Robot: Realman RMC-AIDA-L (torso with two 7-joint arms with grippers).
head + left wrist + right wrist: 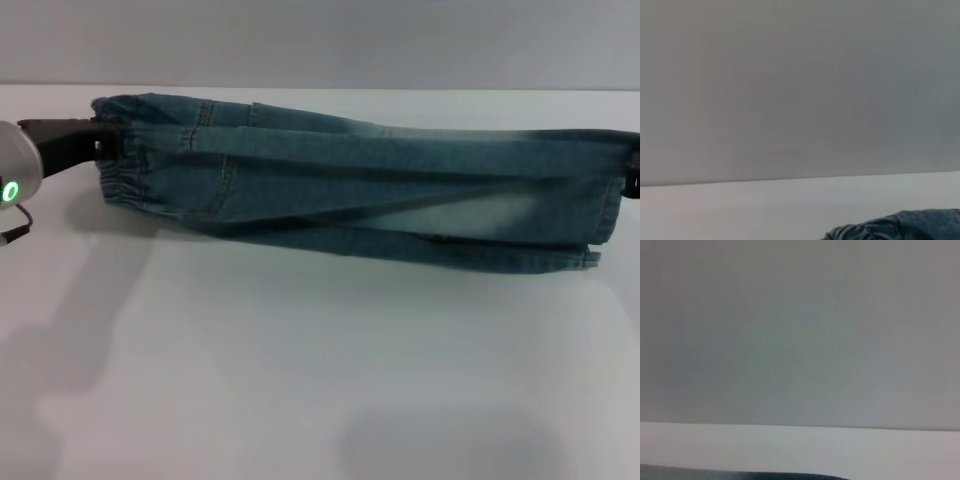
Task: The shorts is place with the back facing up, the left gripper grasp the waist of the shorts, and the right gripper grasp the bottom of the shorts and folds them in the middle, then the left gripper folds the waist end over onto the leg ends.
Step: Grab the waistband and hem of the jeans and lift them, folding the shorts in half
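The blue denim shorts (350,190) are stretched sideways in a long folded band, held above the white table with their shadow below. My left gripper (100,143), a black claw on a silver wrist with a green light, is shut on the puckered waist (125,170) at the left end. At the far right edge only a black bit of my right gripper (632,172) shows, shut on the bottom of the shorts (608,215), the straight leg hems. A pale faded patch runs along the lower layer. The left wrist view catches a corner of ruffled denim (900,227).
The white table (300,380) spreads out under and in front of the shorts, with a grey wall behind it. The table's far edge runs just behind the shorts.
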